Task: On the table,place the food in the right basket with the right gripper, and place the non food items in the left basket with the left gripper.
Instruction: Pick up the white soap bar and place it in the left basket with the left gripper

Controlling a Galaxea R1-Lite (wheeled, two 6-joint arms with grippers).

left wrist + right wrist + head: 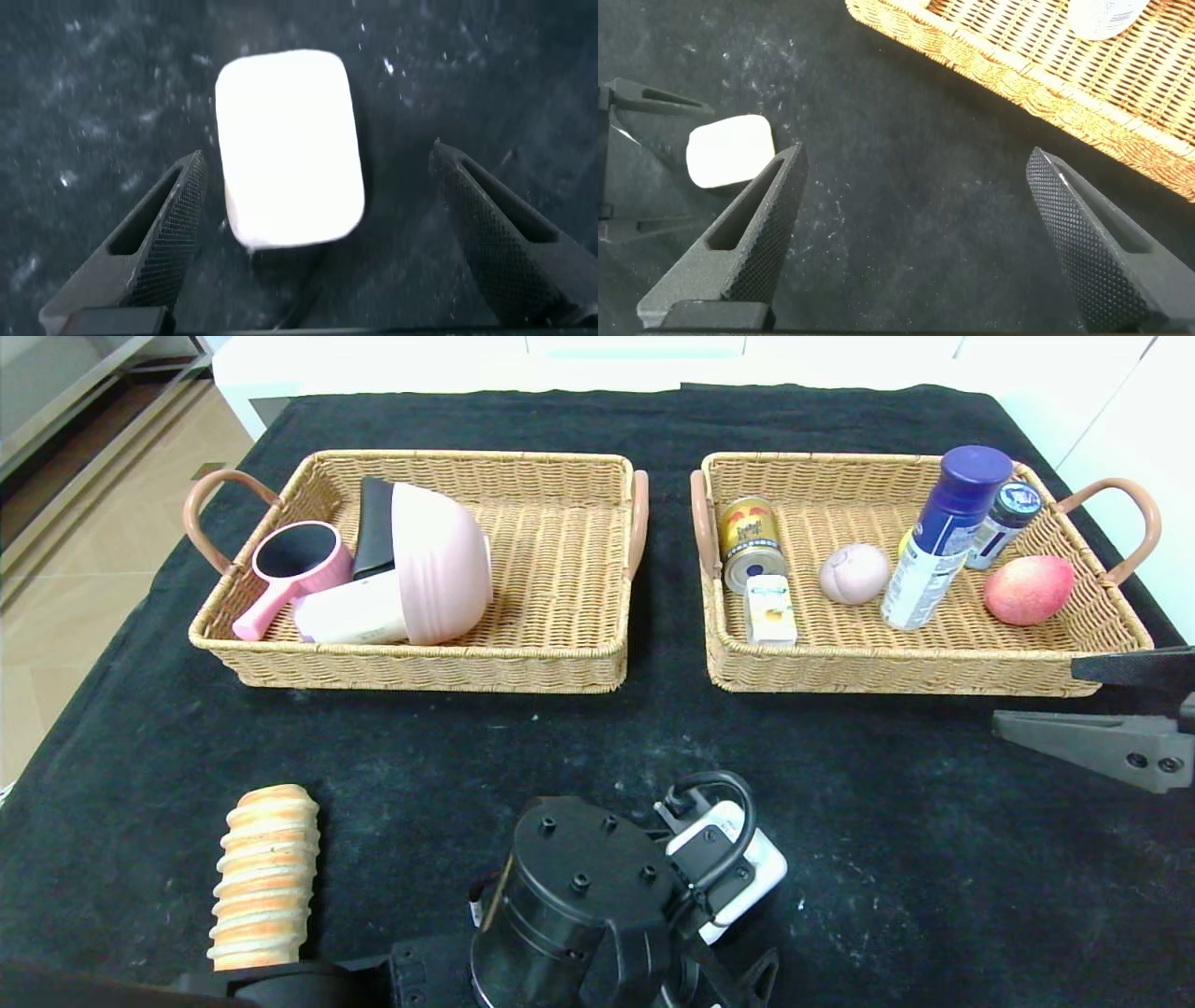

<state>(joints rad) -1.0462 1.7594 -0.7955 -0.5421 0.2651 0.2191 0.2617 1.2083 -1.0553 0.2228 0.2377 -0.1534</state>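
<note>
left gripper (313,233): I hold it wide open over the white block (288,149), near table edge
right gripper (915,233): open, near right basket (920,658)
bread roll (264,877): near left, outside baskets

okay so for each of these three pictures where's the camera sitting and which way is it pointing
Head view: on the robot's head, looking forward and down at two wicker baskets; left arm at bottom centre, right hand at right edge.
Left wrist view: on the left wrist, looking down between open fingers at a white block.
Right wrist view: on the right wrist, over black cloth, basket edge beyond.
Both wrist views show the white block.
</note>
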